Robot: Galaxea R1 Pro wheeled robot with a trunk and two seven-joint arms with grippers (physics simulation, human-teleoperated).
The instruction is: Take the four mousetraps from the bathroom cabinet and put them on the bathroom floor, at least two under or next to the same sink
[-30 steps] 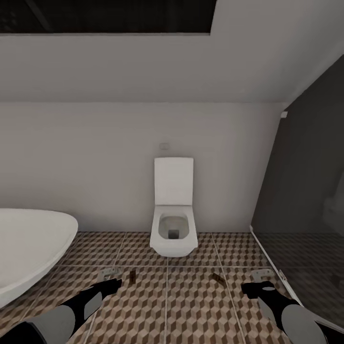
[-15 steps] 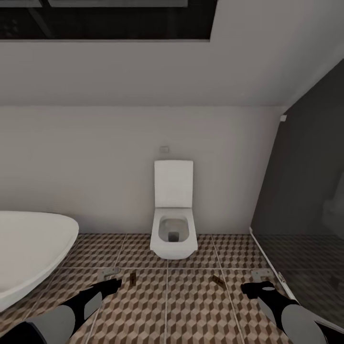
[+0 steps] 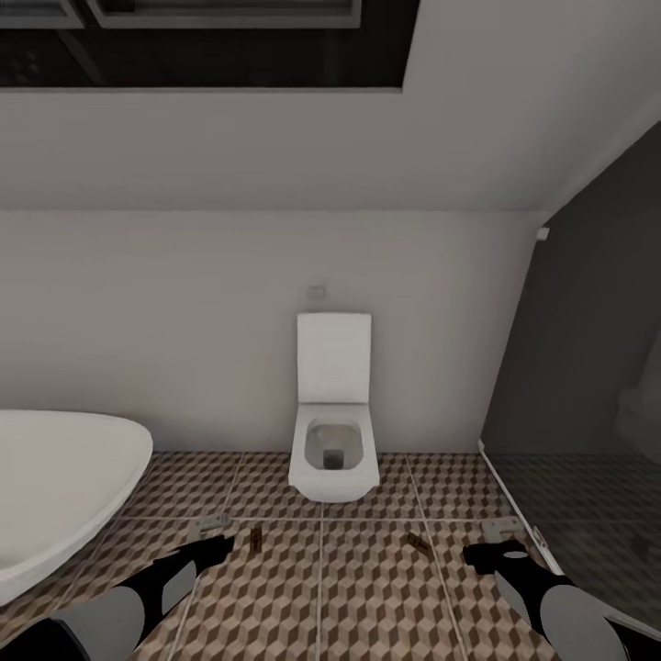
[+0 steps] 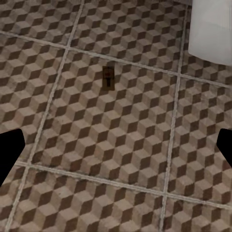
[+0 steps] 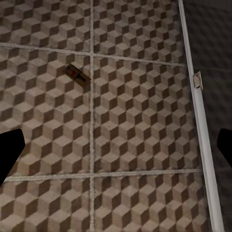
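Two mousetraps (image 3: pixel 255 540) (image 3: pixel 420 542) before toilet (image 3: pixel 333 452), beside bathtub (image 3: pixel 64 487)

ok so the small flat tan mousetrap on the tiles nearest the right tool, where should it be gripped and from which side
Come straight down from above and pinch the small flat tan wooden mousetrap across its short width, on the two long edges. It lies flat on the cube-patterned tiled floor, so no side offers a way under it. It sits skewed to the grout lines, so the right tool, now open, would probably need turning to match.
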